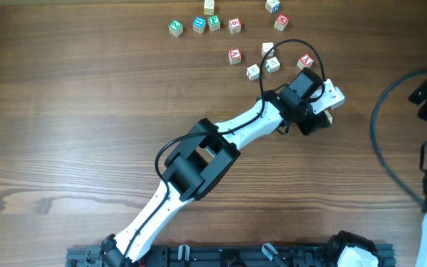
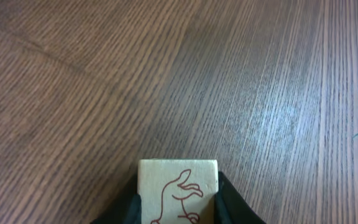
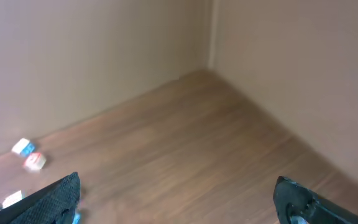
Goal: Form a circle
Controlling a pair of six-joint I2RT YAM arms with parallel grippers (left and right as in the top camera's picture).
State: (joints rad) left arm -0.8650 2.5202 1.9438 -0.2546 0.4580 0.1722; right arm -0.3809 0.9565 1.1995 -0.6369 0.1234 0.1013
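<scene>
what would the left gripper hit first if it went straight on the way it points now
Most likely the bare table: the wrist view from the left gripper, shut on a cube, shows only wood grain ahead, no other cubes in line. Depth is unclear.

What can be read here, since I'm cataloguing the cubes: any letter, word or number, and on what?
"V", in red, probably: the red-faced cube at the right of the group.
The other cubes: coloured letters, too small or blurred to read in any view.
The held cube in the left pincer: a red animal outline, no text.
</scene>
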